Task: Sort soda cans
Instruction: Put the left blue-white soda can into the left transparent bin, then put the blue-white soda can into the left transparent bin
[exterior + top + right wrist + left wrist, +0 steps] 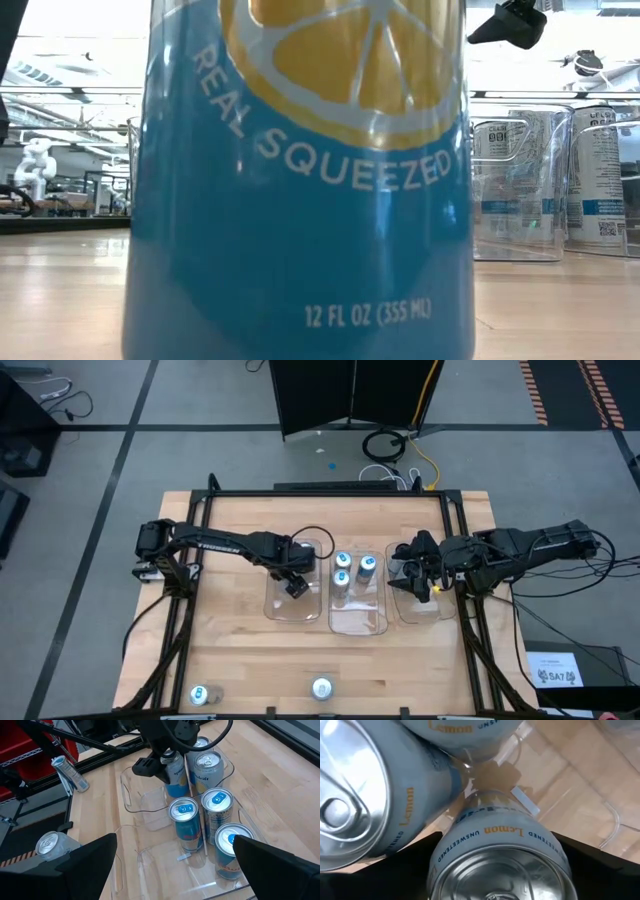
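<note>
1. Two loose silver-topped soda cans stand at the table's near edge, one blue-marked (198, 694), one silver-white (321, 687)
2. The left gripper (297, 586) hangs over the left clear rectangular plastic tray (283, 607), its fingers clamped on a white lemon-labelled can (500, 855) beside two like cans
3. The middle clear tray (358, 622) holds three blue-tabbed cans (343, 561)
4. The right gripper (418, 573) hovers above the right clear tray (420, 606), fingers spread wide apart with nothing between them
</note>
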### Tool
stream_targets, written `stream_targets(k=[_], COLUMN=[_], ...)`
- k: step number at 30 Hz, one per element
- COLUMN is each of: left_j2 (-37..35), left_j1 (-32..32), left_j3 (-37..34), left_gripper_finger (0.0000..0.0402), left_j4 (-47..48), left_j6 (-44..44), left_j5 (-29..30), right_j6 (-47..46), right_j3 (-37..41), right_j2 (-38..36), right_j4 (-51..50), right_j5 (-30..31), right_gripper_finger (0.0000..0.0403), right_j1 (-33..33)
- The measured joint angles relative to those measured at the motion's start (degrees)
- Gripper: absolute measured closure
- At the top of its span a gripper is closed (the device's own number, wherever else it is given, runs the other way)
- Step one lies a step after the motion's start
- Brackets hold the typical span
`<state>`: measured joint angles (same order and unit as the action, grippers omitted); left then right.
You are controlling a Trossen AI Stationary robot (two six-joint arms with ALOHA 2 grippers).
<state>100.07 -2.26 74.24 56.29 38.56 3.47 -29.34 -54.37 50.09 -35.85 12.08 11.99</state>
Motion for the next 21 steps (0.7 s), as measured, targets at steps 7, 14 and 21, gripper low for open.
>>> stream_targets(k=[7,14,21], left_j2=[-0.01,-3.23,-11.32], left_j1=[-0.07,-1.33,-1.09], left_j3=[0.0,0.0,0.01], left_gripper_finger=[0.0005,0.0013,0.0013], left_j4=[-0.34,2.27,4.32], left_j6=[0.15,6.78,12.77], left_j5=[-2.32,-2.85,-2.35], right_j6=[0.06,1.65,3.03], right_j3=[0.0,0.0,0.0], right_j2=[0.0,0.0,0.0], right_j4=[0.0,-0.01,0.19], right_j5=[-0.01,-0.17,-0.17], right_gripper_finger=[0.0011,0.0011,0.0011], right_j1=[0.0,0.0,0.01])
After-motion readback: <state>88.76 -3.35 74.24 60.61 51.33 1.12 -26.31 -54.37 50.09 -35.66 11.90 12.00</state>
